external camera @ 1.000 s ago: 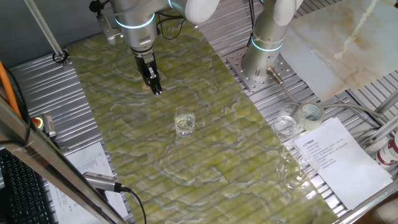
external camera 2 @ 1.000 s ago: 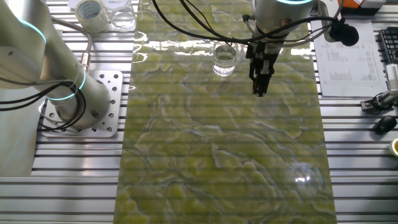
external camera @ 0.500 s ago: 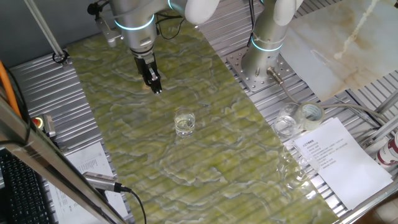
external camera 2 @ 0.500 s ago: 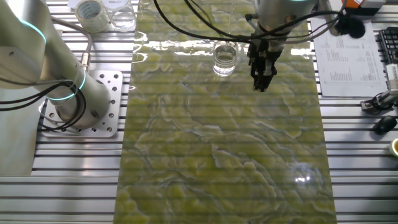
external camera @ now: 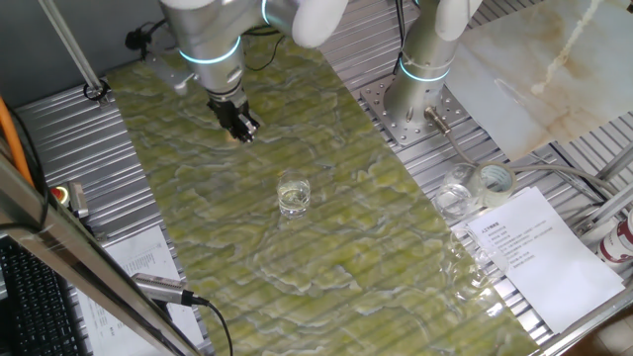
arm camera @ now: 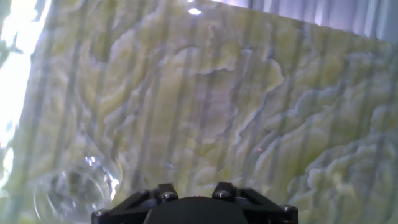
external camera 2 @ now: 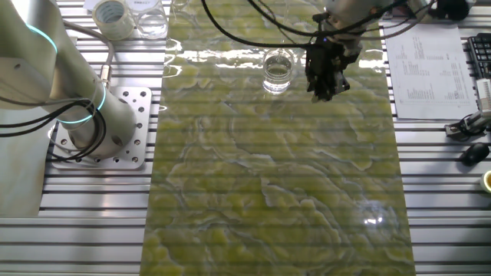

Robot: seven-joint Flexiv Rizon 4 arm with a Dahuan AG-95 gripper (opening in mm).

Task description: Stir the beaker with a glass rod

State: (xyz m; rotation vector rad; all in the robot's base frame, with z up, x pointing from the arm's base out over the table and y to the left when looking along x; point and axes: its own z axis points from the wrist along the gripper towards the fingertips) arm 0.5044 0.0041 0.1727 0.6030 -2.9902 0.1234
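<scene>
Task looks barely started, going by what shows. The beaker (external camera: 294, 195) stands upright on the green marbled mat (external camera: 326, 267) near the middle of the counter (external camera: 69, 129), a little clear liquid in it, nothing inside that I can make out. The claw (external camera: 244, 130) hangs over the mat, tilted, well apart from the beaker in one fixed view; in the other fixed view it (external camera 2: 325, 83) sits just beside the beaker (external camera 2: 278, 70), to its right, not touching. The hand view shows the beaker (arm camera: 74, 186) at lower left, blurred, with the claw's two fingertips at the bottom edge and a gap between them.

Claw state: the fingers look close together in both fixed views, but I cannot tell whether they are pinching something.

The glass rod: not visible in any view. Could be held between the fingers or lying on the mat; too thin and clear to tell. So the pickup cannot be confirmed either way.

Left to do, as I judge it: get the rod tip into the beaker, stir, then withdraw.

Off to the side: other clear glass vessels (external camera: 455, 198) and a tape roll (external camera: 495, 180) on the grooved metal, plus a printed sheet (external camera: 529, 252). Not involved.
</scene>
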